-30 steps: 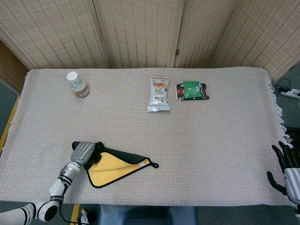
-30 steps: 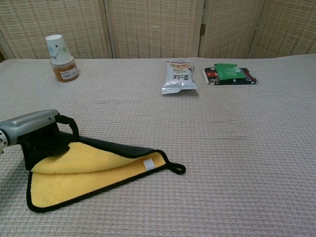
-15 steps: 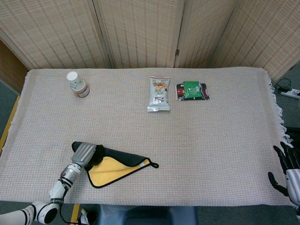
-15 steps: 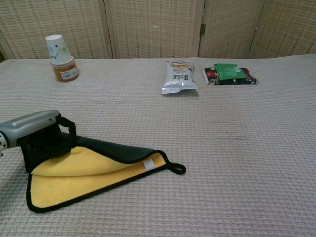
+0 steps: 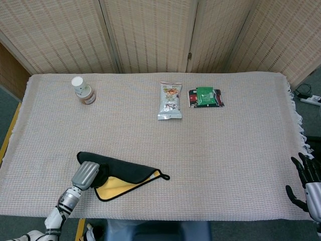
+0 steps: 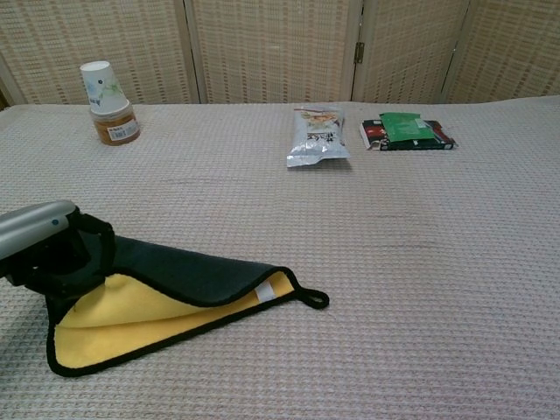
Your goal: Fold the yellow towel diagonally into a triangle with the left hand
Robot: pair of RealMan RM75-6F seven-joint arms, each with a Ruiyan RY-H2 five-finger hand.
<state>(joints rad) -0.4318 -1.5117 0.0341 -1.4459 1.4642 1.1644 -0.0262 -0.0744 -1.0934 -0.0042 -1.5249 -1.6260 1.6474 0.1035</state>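
- The left hand (image 5: 86,174), silver-backed with black fingers, sits at the near left of the woven beige tablecloth (image 5: 225,160); its fingers pinch the folded-over corner of the towel.
- The yellow towel with black backing and black trim (image 6: 166,302) lies near the front edge of the table, its black upper flap doubled over the yellow layer into a rough triangle, with a strip of yellow showing along the near edge and a small black loop at the right tip.
- A paper cup upturned on a brown jar (image 5: 83,90) stands far left at the back.
- A silver snack pouch (image 5: 170,101) lies at back centre.
- A green and red flat packet (image 5: 205,97) lies just beside it.
- The black right hand (image 5: 307,182) hangs off the table's right edge, fingers spread, holding nothing.
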